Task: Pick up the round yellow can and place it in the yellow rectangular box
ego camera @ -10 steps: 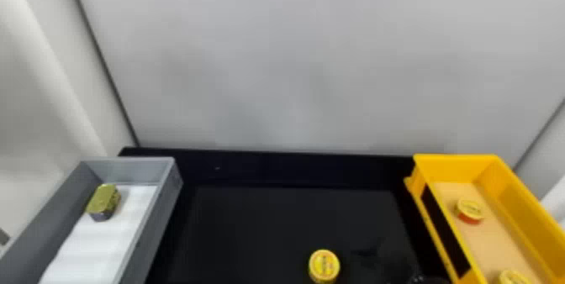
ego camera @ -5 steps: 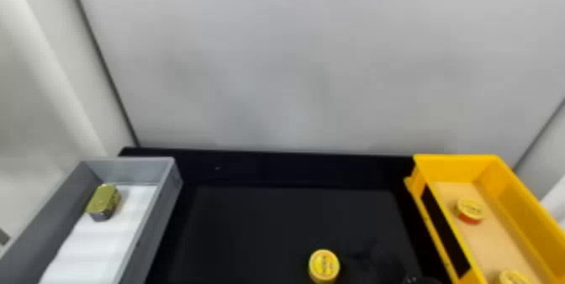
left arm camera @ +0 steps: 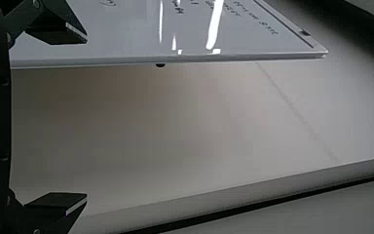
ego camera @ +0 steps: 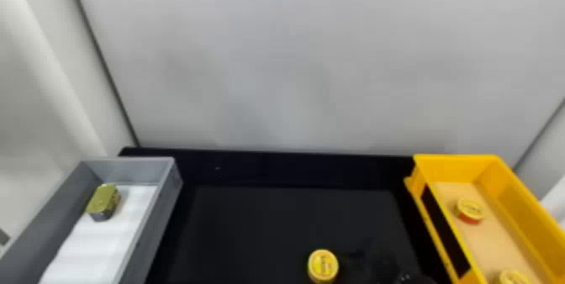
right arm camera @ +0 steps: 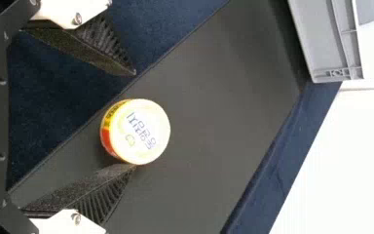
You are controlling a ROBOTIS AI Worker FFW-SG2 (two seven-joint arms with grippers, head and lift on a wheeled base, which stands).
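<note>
- Round yellow can [ego camera: 323, 266], one: upright on the dark mat [ego camera: 260, 224], outside the yellow rectangular box [ego camera: 456, 167]; pale printed lid, band of yellow and red around the side.
- Right gripper [ego camera: 410, 279]: partly visible at the bottom edge of the head view, near the can. In its own wrist view, the right gripper [right arm camera: 135, 120] has its fingers spread, the can in line with the gap and nearer one fingertip; contact with that fingertip cannot be told.
- Yellow rectangular box: on the robot's right, beige base. Contents, two similar cans: the farther one [ego camera: 469, 211] yellow-topped with a red side, the nearer one [ego camera: 513, 278] cut by the bottom edge.
- Grey box [ego camera: 166, 203]: on the robot's left, white lining [ego camera: 99, 241] within; a gold-topped tin [ego camera: 103, 201] toward its far end.
- Left gripper [left arm camera: 86, 118]: fingers wide apart, nothing between them, in front of a pale wall [left arm camera: 175, 136] and a whiteboard [left arm camera: 117, 29] bearing handwriting.
- Light grey wall panel [ego camera: 269, 52]: upright, beyond both boxes.
</note>
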